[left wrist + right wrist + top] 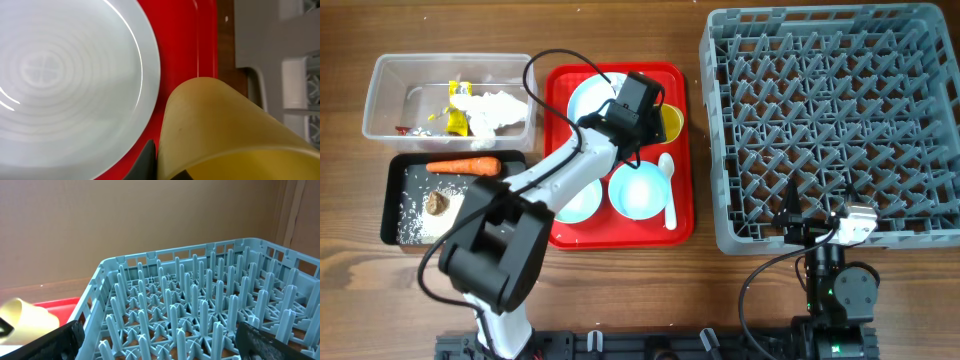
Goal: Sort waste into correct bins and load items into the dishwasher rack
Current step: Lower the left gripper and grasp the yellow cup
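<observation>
A: Status, biggest first. Containers?

B: The dishwasher rack (830, 110) stands at the right of the table (360, 290) with every peg bare, so 0 of 5 items are loaded. The red tray (620, 233) is in the middle. The clear tub (390, 110) is at the far left, and the black tray (390, 195) is just in front of it.

A: Items?

B: All 5 are at the red tray.
- The plate (588, 100) is at the back.
- The 2 bowls (640, 190) (578, 205) are at the front, the left one partly under the left arm (570, 170).
- The white spoon (668, 185) lies along the right side.
- The yellow cup (225, 130) is at the back right, beside the plate.

A: Waste?

B: The carrot (463, 167) is in the black tray. The crumpled tissue (495, 108) and the wrappers (457, 118) are in the clear tub. The brown lump (438, 203) and scattered rice (415, 225) are in the black tray. No waste shows on the red tray or the bare table, so I judge sorting done.

A: Pincers?

B: The left pincer (165, 167) is clamped on the yellow cup's wall, with 1 finger outside and the other seemingly inside the rim. I cannot tell whether the cup rests on the tray or is just above it. The right pincer (160, 340) hangs at the rack's near edge, jaws spread wide, holding nothing.

A: Remaining?

B: My judgement is roughly halfway. The cup, plate, 2 bowls and spoon are all left to go to the rack.
</observation>
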`<state>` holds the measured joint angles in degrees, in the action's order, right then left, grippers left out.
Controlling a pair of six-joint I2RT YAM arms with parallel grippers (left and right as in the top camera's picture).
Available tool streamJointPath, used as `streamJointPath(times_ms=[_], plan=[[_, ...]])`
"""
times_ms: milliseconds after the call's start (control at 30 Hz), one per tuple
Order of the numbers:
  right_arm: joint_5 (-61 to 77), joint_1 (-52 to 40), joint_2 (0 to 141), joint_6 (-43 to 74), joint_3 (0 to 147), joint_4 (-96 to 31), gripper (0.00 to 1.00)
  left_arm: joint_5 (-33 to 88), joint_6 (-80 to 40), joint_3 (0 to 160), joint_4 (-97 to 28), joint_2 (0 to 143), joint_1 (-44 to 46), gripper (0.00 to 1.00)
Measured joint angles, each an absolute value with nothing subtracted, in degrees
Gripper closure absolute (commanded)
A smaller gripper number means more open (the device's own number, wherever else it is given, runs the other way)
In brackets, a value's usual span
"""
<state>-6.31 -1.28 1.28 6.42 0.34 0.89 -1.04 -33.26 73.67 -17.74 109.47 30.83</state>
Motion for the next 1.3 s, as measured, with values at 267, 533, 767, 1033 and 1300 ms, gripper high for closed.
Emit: streamJointPath(times_ms=[267,533,767,1033,1300], plan=[[-6.3,-1.3,1.3,6.4,0.3,0.9,0.0,10.9,-31.9,73.8,-18.6,94.6,22.4,0.96],[-6.3,-1.3,1.3,6.4,0.3,0.9,0.0,46.8,-31.5,74.3,-18.6,91.3,4.6,0.96],[-6.3,-1.3,1.3,6.4,0.3,0.9,0.0,61.9,-31.5,74.3,-17.9,92.4,1.0,0.96],[-3.0,-1.3,1.3,11.6,0.3,0.4,0.0,65.5,-31.5,74.3,-16.0,92.4,1.5,0.96],[3.7,-1.3,1.6,20.7,0.3,1.2,0.0,66.0,-31.5,74.3,-16.0,92.4,1.9,0.96]])
